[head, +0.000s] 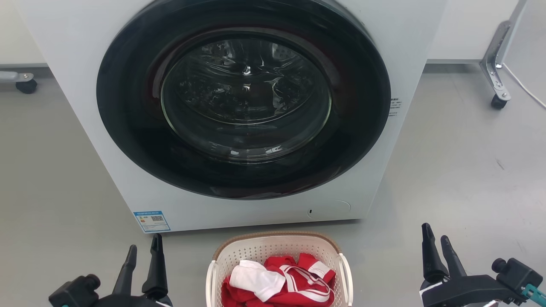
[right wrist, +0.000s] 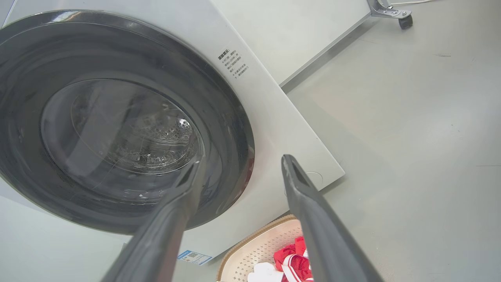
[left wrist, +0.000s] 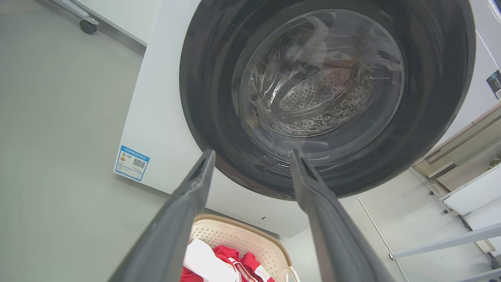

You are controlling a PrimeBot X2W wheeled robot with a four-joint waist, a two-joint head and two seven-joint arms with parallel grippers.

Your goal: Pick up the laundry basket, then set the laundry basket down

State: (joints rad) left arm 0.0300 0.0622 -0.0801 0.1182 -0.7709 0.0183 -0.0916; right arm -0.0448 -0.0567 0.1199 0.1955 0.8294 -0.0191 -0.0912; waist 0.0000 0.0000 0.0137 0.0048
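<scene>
Grey floor (head: 460, 170) carries the washing machine (head: 85, 64); the laundry basket (head: 277, 251) stands just before it.

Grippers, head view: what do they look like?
Left gripper and right gripper: two long, dark, tapering fingers each on a black body with a round knob. The right one also has a teal fitting and a white patch at its base.

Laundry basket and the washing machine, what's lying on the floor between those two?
Nothing. In the head view, a narrow strip of bare grey floor separates the far rim of the laundry basket from the base of the washing machine.
</scene>
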